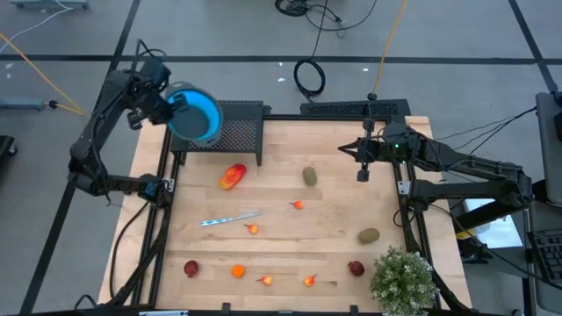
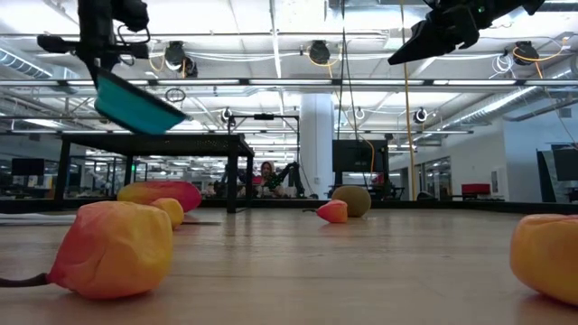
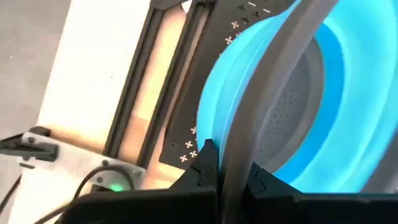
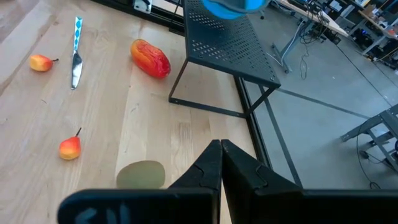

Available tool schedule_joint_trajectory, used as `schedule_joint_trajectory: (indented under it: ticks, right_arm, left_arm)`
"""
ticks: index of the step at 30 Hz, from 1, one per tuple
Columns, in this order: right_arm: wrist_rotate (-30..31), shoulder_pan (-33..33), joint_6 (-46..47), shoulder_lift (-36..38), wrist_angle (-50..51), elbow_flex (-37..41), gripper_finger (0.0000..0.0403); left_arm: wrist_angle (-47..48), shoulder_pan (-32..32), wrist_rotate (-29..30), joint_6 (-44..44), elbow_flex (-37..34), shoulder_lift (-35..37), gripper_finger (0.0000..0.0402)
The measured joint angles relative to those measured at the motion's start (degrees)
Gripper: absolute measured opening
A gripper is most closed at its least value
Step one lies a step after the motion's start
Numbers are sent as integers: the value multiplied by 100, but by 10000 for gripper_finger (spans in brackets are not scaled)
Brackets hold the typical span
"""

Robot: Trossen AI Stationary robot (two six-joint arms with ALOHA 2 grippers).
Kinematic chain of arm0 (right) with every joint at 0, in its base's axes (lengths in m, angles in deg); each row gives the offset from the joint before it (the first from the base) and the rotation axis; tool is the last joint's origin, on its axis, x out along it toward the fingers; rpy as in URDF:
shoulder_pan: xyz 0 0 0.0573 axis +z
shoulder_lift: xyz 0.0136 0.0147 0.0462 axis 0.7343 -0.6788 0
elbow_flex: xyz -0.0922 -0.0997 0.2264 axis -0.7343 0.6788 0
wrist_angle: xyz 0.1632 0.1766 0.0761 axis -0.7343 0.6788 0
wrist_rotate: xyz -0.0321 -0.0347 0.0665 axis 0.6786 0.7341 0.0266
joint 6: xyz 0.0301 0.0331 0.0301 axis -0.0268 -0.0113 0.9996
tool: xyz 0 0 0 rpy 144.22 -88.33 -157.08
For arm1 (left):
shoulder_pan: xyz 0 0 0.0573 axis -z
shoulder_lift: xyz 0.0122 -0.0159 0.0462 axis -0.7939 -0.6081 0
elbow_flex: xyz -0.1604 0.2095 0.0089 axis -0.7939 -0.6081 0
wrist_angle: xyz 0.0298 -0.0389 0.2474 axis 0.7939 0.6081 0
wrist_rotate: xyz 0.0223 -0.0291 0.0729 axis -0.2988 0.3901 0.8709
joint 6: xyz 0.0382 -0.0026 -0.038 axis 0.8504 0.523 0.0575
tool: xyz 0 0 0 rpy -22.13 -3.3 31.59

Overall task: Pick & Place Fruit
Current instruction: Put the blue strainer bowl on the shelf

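Left wrist view: left tool [image 3: 233, 180] grips the blue bowl [image 3: 273, 106], cut off.

Round blue plastic bowl [image 1: 195, 114] held in the left pincer [image 1: 169, 109], raised over the black perforated metal rack [image 1: 237, 127] at the desk's [image 1: 334, 219] far left corner. Large orange-red fruit [image 1: 232, 176] just before the rack; slim silver knife [image 1: 230, 219] nearer still. Brown oval kiwi [image 1: 310, 176] right of that fruit. Right pincer [image 1: 363, 175] above the far right edge.

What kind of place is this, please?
Probably a robotics lab in a large open industrial hall: two robot arms work at a framed wooden table, cables lie on the grey floor, and the low view shows exposed ceiling pipes and workstations behind.
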Motion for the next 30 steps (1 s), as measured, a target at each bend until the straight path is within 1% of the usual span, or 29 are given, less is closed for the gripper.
schedule_joint_trajectory:
  ticks: [6, 9, 14, 17, 21, 26, 30]
  right_arm:
    - [1, 0, -60, 0, 2, 0, 0]
    - [2, 0, -61, 0, 2, 0, 0]
    - [0, 0, -61, 0, 27, 0, 0]
    - [2, 0, -61, 0, 125, 0, 0]
    - [7, 0, -41, 2, 252, 0, 0]
    - [11, 0, -24, 1, 361, 0, 0]
    - [13, 0, -4, 1, 368, 0, 0]
  left_arm:
    - [-116, -22, -128, -20, 0, 292, 0]
    - [-131, -178, -135, 253, 0, 390, 0]
    - [-132, -547, -469, 488, 0, 399, 0]
    - [-214, -625, -698, 698, -4, 394, 0]
    - [-474, -630, -1042, 917, -200, 387, 0]
    - [-699, -736, -1411, 1419, -621, 385, 0]
    - [-861, -732, -1555, 1410, -808, 385, 0]
